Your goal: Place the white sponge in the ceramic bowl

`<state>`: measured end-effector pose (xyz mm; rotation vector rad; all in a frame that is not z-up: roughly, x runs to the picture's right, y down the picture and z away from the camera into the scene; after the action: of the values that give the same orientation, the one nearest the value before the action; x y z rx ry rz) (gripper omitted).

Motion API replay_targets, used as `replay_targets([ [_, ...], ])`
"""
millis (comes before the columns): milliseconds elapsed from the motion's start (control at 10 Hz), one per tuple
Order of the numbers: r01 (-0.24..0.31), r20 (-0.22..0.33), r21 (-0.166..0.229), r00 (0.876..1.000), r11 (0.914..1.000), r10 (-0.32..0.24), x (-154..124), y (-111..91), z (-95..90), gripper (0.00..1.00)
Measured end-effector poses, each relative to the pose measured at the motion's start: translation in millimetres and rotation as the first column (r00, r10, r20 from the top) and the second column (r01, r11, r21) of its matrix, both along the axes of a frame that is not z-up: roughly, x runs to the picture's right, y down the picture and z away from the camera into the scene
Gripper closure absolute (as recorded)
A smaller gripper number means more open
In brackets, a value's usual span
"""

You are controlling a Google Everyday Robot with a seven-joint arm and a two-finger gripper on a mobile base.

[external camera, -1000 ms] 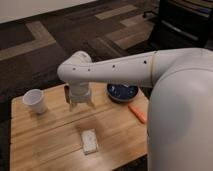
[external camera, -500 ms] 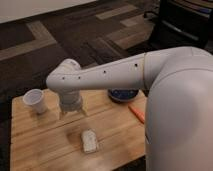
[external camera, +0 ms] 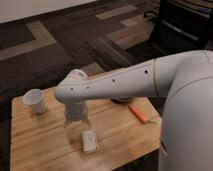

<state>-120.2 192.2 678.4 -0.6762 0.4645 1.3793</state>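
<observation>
So here's what we're looking at on the wooden worktop (external camera: 40, 145), going left to right. Over by the back left corner there's 1 white cup (external camera: 35, 100), standing upright and well apart from everything else.

Next up is the gripper (external camera: 77, 127). It hangs straight down from the arm's wrist over the middle-left part of the worktop. It's partly open, and nothing shows as held in it.

Just to the right of the gripper and a bit closer to the front edge lies the white sponge (external camera: 90, 141), flat on the wood, its long side running front to back. We can't say whether the gripper touches it.

The big white arm (external camera: 125, 82) sweeps across the back of the worktop and covers most of the ceramic bowl (external camera: 121, 101). We only get a dark sliver of it peeking out under the arm, near the back edge.

Right of that, near the right edge, there's 1 orange carrot (external camera: 138, 113), lying at a slant and apart from the bowl.
</observation>
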Motion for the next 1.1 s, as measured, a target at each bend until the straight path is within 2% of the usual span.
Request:
replay_targets([
  [200,0.019,0.027,0.000,0.999,0.9998,-0.019,10,15,2.0,0.35],
  [600,0.047,0.040,-0.010,0.998,0.9989,-0.046,28,39,8.8,0.35],
  [1100,0.088,0.063,-0.022,0.994,0.9959,-0.087,25,57,19.9,0.35],
])
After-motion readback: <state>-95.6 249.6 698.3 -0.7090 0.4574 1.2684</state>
